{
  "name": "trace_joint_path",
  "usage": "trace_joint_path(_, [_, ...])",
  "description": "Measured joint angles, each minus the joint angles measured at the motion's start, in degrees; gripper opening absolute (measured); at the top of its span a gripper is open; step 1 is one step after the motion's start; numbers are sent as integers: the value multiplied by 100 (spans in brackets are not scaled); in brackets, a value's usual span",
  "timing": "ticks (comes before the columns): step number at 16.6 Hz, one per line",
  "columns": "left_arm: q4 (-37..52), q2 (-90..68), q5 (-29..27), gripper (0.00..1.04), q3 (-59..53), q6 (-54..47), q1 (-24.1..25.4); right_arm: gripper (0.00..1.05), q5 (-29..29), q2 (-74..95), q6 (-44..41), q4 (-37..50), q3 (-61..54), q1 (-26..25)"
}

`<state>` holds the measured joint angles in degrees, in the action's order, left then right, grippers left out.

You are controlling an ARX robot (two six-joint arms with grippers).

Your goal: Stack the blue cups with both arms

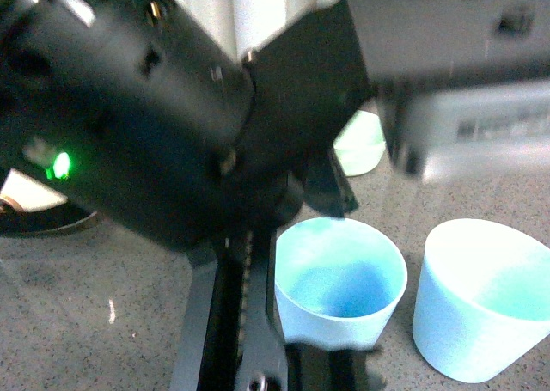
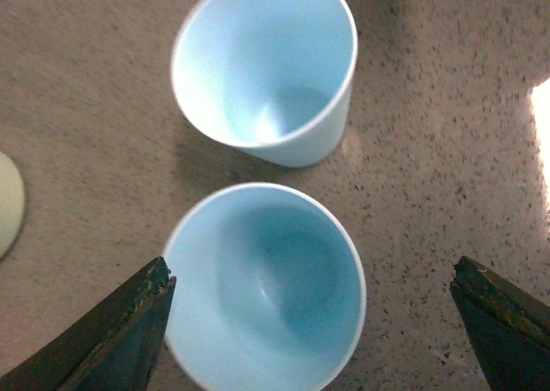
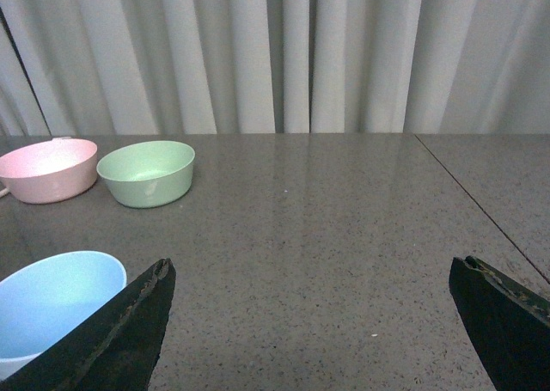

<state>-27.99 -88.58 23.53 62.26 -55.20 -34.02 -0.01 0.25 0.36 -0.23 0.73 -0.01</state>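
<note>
Left hand [image 2: 311,271] wide over blue cup [image 2: 258,305], wrist view only.

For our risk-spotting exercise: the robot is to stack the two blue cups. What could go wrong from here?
The near cup sits off-centre between the open left jaws, close to one jaw; closing may shove it sideways.
The far cup stands close beside it, so a shove could knock it.
The left arm blocks much of the front view.
</note>
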Motion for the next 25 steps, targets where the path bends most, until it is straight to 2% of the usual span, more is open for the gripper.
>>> trace_joint_path(4, [101,214,597,98,345,553,398,98,0,0,0,0,0,0])
trace_joint_path(7, [1209,577,1113,98,374,1469,942,98,0,0,0,0,0,0])
trace_joint_path(10, [2940,1143,791,98,208,3414,1869,98,0,0,0,0,0,0])
trace_joint_path(12, [3650,1757,378,98,-461,4520,2415,98,0,0,0,0,0,0])
trace_joint_path(14, [4553,2752,-2041,75,-1652,5209,2452,98,0,0,0,-2,0,0])
trace_joint_path(15, [4806,3130,-2769,65,-2186,5329,2579,98,2,0,0,0,0,0])
trace_joint_path(16, [5047,3392,-3047,52,-2712,5394,2723,98,0,0,0,2,0,0])
trace_joint_path(17, [5141,3493,-3056,44,-3008,5423,2774,98,0,0,0,2,0,0])
trace_joint_path(18, [5403,3877,-2850,15,-3963,5480,2865,98,0,0,0,0,0,0])
trace_joint_path(19, [5554,4168,-2800,1,-4253,5484,2940,98,0,0,0,0,0,0])
trace_joint_path(20, [5615,4356,-2688,2,-4448,5497,3058,98,0,0,0,2,0,0])
trace_joint_path(21, [5628,4529,-2409,1,-4708,5497,3375,98,0,0,0,2,0,0])
trace_joint_path(25, [5582,5178,-2352,1,-5318,5501,3386,98,0,0,0,0,0,0])
